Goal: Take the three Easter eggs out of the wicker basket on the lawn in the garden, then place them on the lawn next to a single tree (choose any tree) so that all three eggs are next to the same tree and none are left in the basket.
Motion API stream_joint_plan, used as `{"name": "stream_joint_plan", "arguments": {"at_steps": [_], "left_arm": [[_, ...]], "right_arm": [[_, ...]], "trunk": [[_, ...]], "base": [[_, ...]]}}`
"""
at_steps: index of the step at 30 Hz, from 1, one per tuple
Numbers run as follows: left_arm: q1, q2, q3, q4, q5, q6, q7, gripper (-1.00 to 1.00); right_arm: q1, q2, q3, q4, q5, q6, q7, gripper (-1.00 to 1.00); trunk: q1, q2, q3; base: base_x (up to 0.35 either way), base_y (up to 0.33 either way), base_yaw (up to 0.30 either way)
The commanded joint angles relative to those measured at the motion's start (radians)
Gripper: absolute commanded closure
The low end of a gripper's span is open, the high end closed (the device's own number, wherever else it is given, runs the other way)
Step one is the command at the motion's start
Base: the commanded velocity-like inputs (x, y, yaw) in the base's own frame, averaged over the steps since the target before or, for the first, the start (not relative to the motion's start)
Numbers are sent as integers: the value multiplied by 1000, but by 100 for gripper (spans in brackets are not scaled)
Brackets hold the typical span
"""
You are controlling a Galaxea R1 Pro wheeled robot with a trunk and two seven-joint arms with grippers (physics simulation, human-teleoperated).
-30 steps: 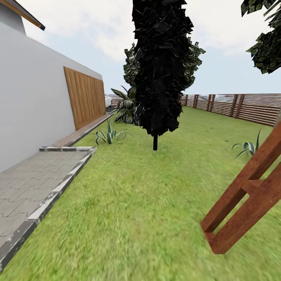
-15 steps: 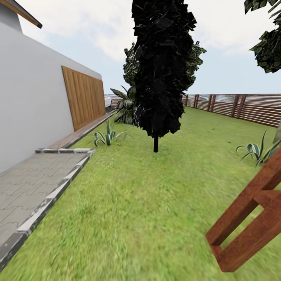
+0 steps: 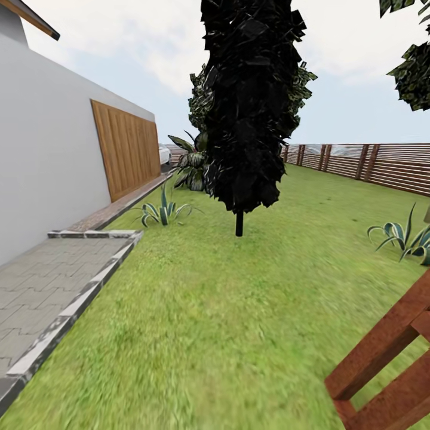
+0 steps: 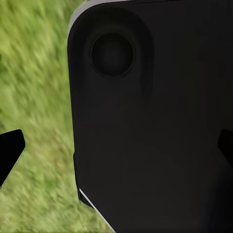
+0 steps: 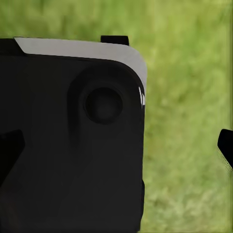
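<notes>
The lawn [image 3: 227,310] of mottled green grass stretches ahead, closed in on the right by the garden's dark brown slatted fence [image 3: 382,164]. The eggs and the wicker basket are out of view. A dark green leafy crown [image 3: 415,74] pokes in at the upper right, its trunk hidden. Over grass, my left gripper [image 4: 116,150] stands open, its black fingertips [image 4: 9,155] at the picture's edges and a dark part of the robot behind. My right gripper [image 5: 116,148] is open too, fingertips [image 5: 225,148] wide apart, holding nothing.
An all-black columnar tree [image 3: 248,101] stands mid-lawn straight ahead. On the left lie grey paving [image 3: 42,286] and a white house wall [image 3: 48,149] with a wooden panel. A red-brown wooden frame [image 3: 388,370] leans at the lower right. Spiky plants [image 3: 161,212] [image 3: 403,236] grow at both sides.
The whole head view has shifted as the camera advanced over the lawn: the wooden frame has slid toward the lower right corner and the paving toward the left. Nothing in the scene has moved.
</notes>
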Motion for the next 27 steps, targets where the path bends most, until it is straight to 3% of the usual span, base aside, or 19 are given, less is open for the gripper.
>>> {"name": "stream_joint_plan", "arguments": {"at_steps": [1,27], "left_arm": [[1,0,0,-2,0,1,0,-100],[1,0,0,-2,0,1,0,-100]], "right_arm": [[-1,0,0,1,1,0,-1,-100],[-1,0,0,1,1,0,-1,-100]], "trunk": [[1,0,-1],[1,0,-1]], "base": [[336,0,0],[336,0,0]]}}
